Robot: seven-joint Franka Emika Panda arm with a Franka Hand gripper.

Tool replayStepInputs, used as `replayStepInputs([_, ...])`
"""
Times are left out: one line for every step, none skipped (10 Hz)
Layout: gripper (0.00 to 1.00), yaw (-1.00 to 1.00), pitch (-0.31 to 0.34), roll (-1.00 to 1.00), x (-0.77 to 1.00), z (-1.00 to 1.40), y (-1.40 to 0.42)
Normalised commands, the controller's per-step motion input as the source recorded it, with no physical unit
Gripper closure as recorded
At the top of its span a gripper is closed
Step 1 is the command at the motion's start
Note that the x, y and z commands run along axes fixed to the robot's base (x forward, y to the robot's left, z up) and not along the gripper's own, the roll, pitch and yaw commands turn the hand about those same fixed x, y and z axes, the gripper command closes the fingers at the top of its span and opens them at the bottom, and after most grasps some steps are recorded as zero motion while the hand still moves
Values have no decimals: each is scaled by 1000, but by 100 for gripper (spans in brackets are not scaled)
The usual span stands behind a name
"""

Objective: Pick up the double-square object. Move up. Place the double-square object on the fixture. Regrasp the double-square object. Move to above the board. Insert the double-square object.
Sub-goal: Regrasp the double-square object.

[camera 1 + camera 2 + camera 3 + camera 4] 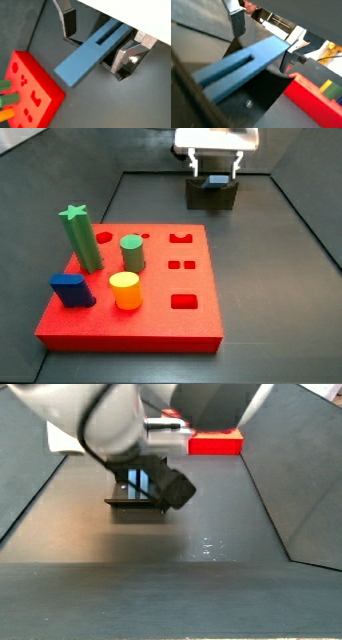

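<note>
At the far end of the enclosure floor, well away from the board (pixel 127 298), we see the end effector (pixel 214 172) hanging right over the fixture (pixel 213 194). In both wrist views the double-square object (pixel 90 52) lies between the silver fingers (pixel 127 59), its long axis running across the line of closing, with its slotted end set back under the wrist and its plain end jutting out toward the board. The fingers stand wide open on either side of it, and the pads stand clear of it. In a side view the bar (pixel 139 482) shows as a blue strip resting in the fixture's notch. We judge the regrasp to be the step in hand. We can read no brand, label or writing anywhere.
</note>
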Motion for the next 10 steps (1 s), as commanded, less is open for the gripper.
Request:
replayStepInputs([0, 12, 19, 20, -18, 1000, 8])
replayStepInputs([0, 12, 28, 40, -26, 1000, 1])
replayStepInputs([0, 10, 33, 55, -35, 1000, 2])
replayStepInputs([0, 3, 49, 63, -39, 844, 0])
replayStepInputs([0, -1, 49, 62, -40, 731, -1])
replayStepInputs([0, -6, 48, 58, -40, 550, -1])
replayStepInputs([0, -13, 48, 58, -33, 307, 1])
replayStepInputs([0, 20, 55, 1000, -6, 828, -1000])
replayStepInputs([0, 20, 54, 1000, -3, 790, -1000])
replayStepInputs([0, 19, 44, 1000, -34, 747, -1000])
